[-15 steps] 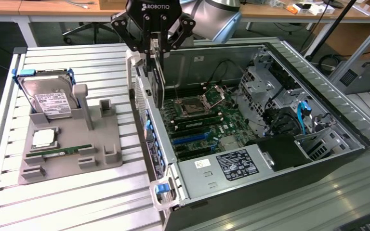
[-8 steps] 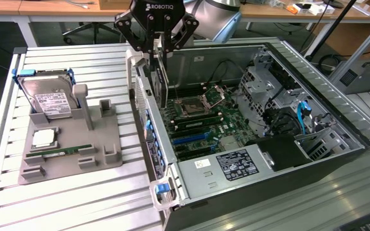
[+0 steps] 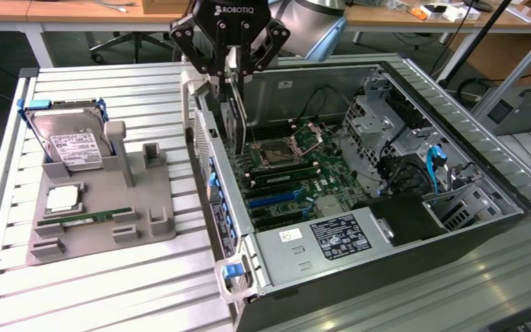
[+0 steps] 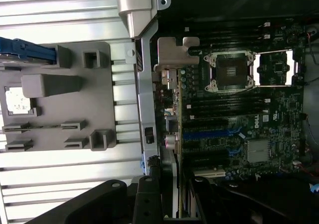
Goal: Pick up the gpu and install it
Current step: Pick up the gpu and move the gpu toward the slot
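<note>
The gpu (image 3: 236, 117) is a thin dark card hanging edge-on and upright from my gripper (image 3: 232, 72), which is shut on its upper edge. Its lower end sits inside the open computer case (image 3: 450, 235), just above the motherboard (image 3: 289, 183) and close to the case's rear wall on the exterior view's left. In the wrist view the gpu (image 4: 173, 52) runs away from my gripper (image 4: 172, 189) along the rear wall, with its grey bracket tab at the far end. The blue expansion slots (image 3: 270, 200) lie a little nearer the camera than the card's lower end.
A grey parts holder (image 3: 99, 207) stands on the slatted table at the exterior view's left, carrying a hard drive (image 3: 74, 142), a processor (image 3: 63, 198) and a green memory stick (image 3: 86, 220). Inside the case are the processor socket (image 3: 275, 153), drive cages and cables (image 3: 431, 166).
</note>
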### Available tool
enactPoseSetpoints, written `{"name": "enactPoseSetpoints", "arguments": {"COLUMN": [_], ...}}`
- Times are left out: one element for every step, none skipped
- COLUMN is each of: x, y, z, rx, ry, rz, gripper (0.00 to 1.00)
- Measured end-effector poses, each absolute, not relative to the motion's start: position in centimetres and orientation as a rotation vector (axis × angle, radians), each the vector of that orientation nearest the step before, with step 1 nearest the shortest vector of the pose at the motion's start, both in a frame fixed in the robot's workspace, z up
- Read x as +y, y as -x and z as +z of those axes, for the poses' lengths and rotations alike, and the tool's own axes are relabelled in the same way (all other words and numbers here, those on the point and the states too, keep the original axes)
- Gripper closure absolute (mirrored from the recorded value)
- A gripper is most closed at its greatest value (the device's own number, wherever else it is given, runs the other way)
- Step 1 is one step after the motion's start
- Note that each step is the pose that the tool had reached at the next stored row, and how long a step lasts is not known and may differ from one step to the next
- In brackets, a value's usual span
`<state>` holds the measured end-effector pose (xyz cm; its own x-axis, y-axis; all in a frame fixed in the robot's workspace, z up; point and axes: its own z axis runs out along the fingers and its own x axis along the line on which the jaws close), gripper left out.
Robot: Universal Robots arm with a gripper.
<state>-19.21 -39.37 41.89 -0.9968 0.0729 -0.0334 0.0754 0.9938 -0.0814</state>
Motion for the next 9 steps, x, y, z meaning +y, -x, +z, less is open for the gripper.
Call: {"name": "enactPoseSetpoints", "arguments": {"x": [-39.37,-39.38,-39.38,-39.38,-39.38,-39.38,-39.38,-39.39,-39.39], "y": [19.13,19.09,19.04,18.99,18.92,18.84,18.76,18.72,18.67], "z": [41.89,41.89,41.89,41.89,41.89,41.89,41.89,41.89,41.89], "rx": [3.106,3.106,3.106,3.106,3.106,3.106,3.106,3.106,3.106], "ry": [-0.115,-0.115,-0.116,-0.116,-0.116,-0.116,-0.115,-0.115,-0.116], "rz": [-0.129,-0.129,-0.130,-0.130,-0.130,-0.131,-0.131,-0.131,-0.132], "gripper": [0.73,0.73,0.73,0.73,0.73,0.73,0.73,0.73,0.73]}}
